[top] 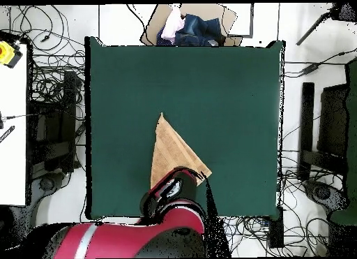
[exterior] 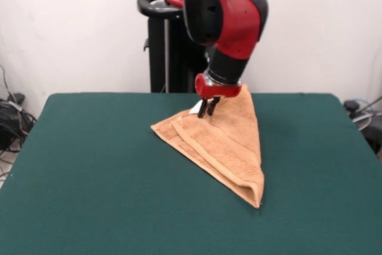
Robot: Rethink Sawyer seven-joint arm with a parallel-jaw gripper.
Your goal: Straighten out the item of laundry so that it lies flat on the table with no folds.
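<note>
Towel (exterior: 224, 141) sits folded in a pointy triangle on the green desk (exterior: 89, 177), and the tool (exterior: 208, 108) pinches one part of it near the little white tag (exterior: 196, 108).

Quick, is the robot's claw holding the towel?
Gripper: its tips sit close together on the towel, but a grip cannot be told.

Table (exterior: 89, 177): dark green top, wide, below my arm.
On it: one orange-tan towel (exterior: 224, 141), folded over into a long triangle.
Towel's place: middle of my table, nearer my side.
</note>
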